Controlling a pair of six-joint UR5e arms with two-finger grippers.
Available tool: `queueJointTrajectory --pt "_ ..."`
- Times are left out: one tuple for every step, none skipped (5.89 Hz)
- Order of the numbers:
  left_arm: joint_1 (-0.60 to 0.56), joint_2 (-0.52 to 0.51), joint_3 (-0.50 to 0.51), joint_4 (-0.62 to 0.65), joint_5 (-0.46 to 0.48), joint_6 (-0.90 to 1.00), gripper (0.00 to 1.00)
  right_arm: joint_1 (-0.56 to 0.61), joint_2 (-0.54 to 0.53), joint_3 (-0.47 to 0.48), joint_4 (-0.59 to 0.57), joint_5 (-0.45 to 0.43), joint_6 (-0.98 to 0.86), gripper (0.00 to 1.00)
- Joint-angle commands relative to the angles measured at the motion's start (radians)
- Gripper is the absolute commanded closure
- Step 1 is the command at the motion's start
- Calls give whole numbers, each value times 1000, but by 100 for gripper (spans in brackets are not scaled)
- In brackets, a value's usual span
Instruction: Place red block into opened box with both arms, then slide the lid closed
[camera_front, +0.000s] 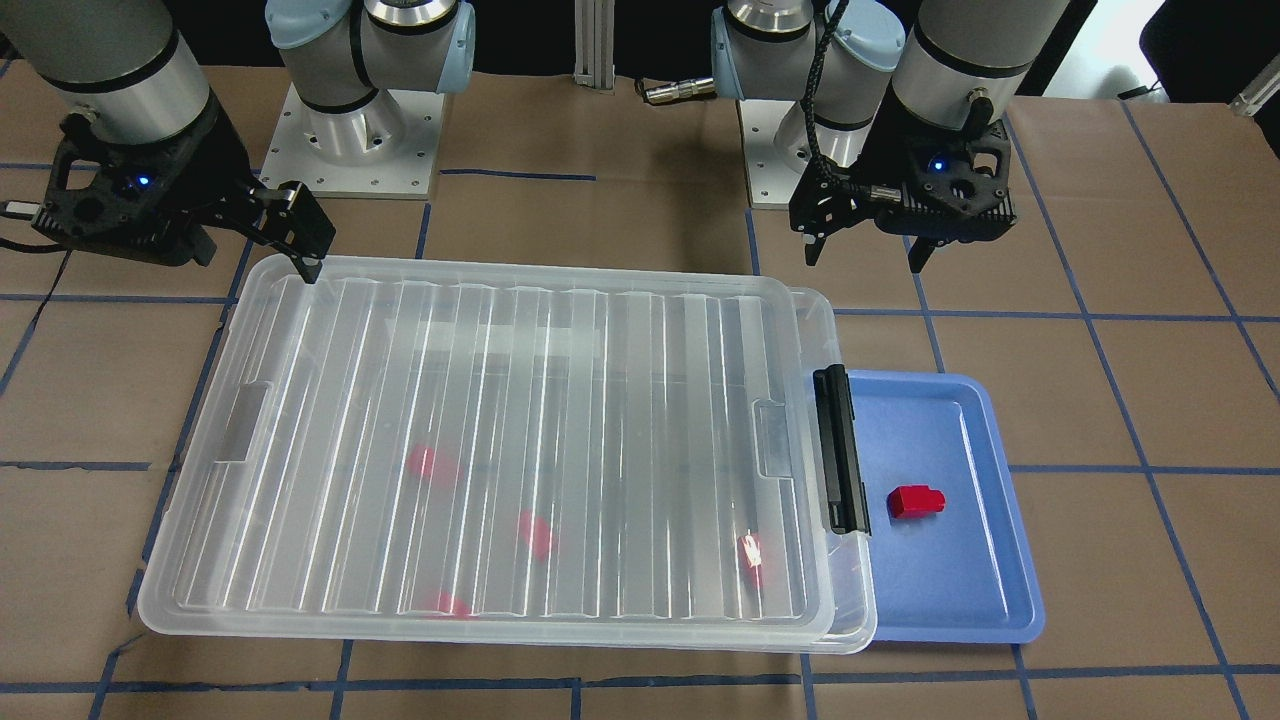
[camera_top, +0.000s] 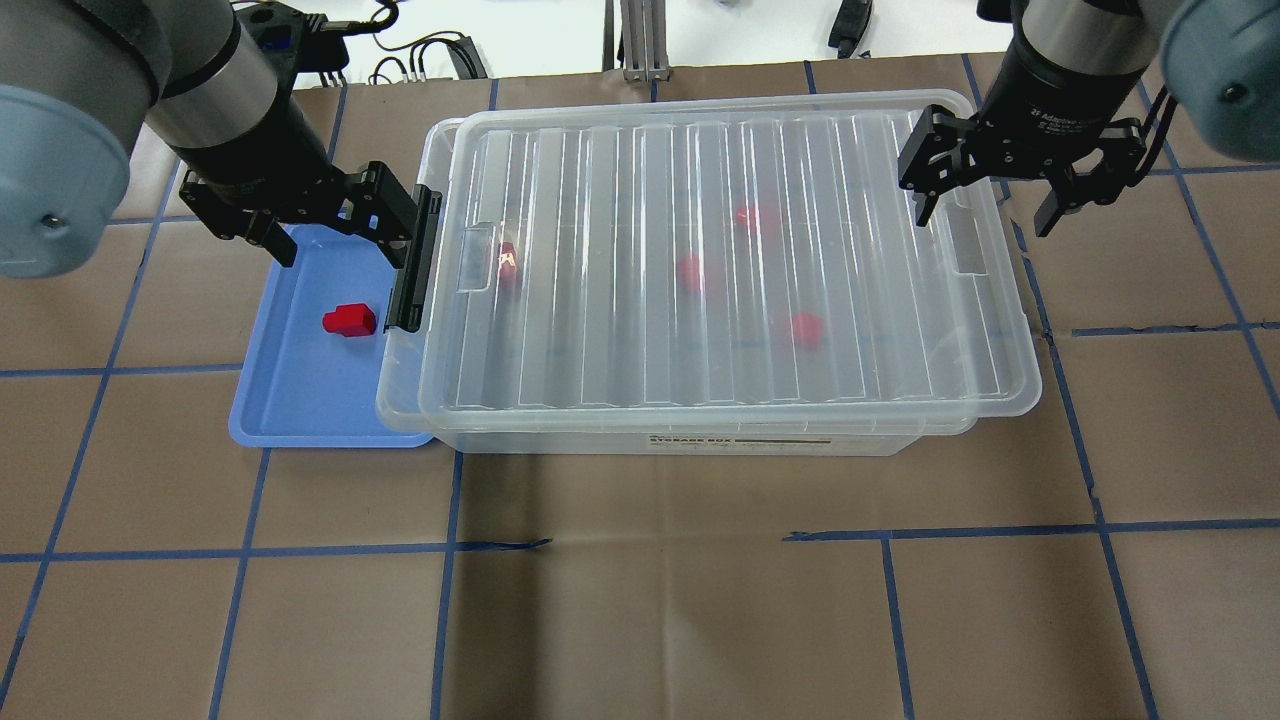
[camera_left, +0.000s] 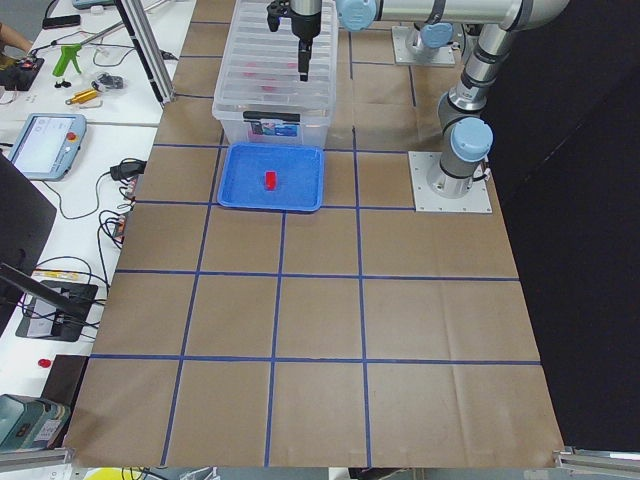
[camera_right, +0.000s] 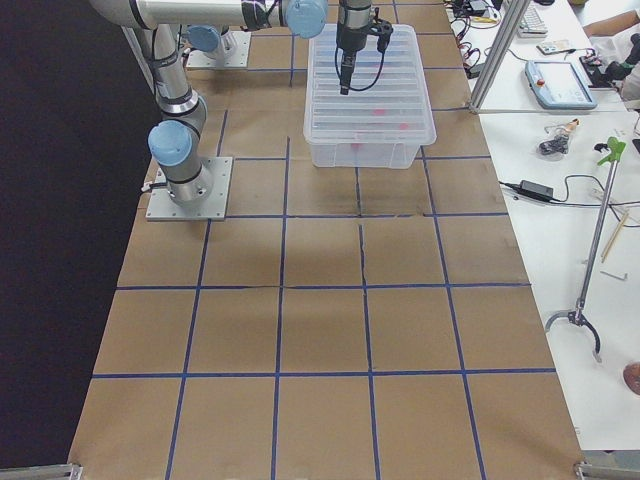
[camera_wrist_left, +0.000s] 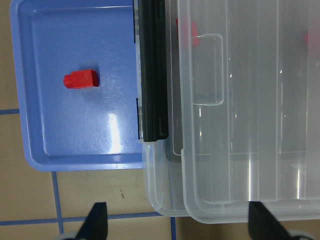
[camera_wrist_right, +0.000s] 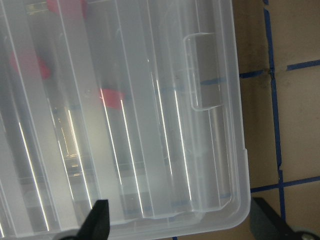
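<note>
The red block lies on a blue tray, outside the box. The clear box has its ribbed lid lying over nearly all of it, shifted slightly away from the black latch bar. My left gripper hangs open and empty over the tray's back edge, by the latch. Also open and empty, my right gripper hovers over the lid's opposite short end.
Several other red blocks show blurred through the lid inside the box. The tray sits tight against the box's latch end. The arm bases stand behind the box. Side benches hold tools and a tablet.
</note>
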Motion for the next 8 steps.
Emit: queueJointTrajectory --pt "0 3 0 0 1 1 2 -121 44 40 -73 4 -162 0" --pt "0 3 0 0 1 1 2 -146 69 94 -184 4 -234 0" --pt "0 3 0 0 0 9 2 -149 90 151 -296 4 -253 0" --pt "3 3 0 -2 0 47 2 -153 113 183 -346 4 -307 0" --pt "14 6 0 -11 4 178 2 -170 123 199 -346 5 -330 0" --pt "20 2 -2 -14 10 281 2 -184 124 211 -350 5 -368 0" --pt "21 -8 -2 -15 9 453 2 -196 124 219 -350 5 -394 0" --pt "25 -18 -3 -15 13 601 2 -221 124 228 -350 4 -440 0"
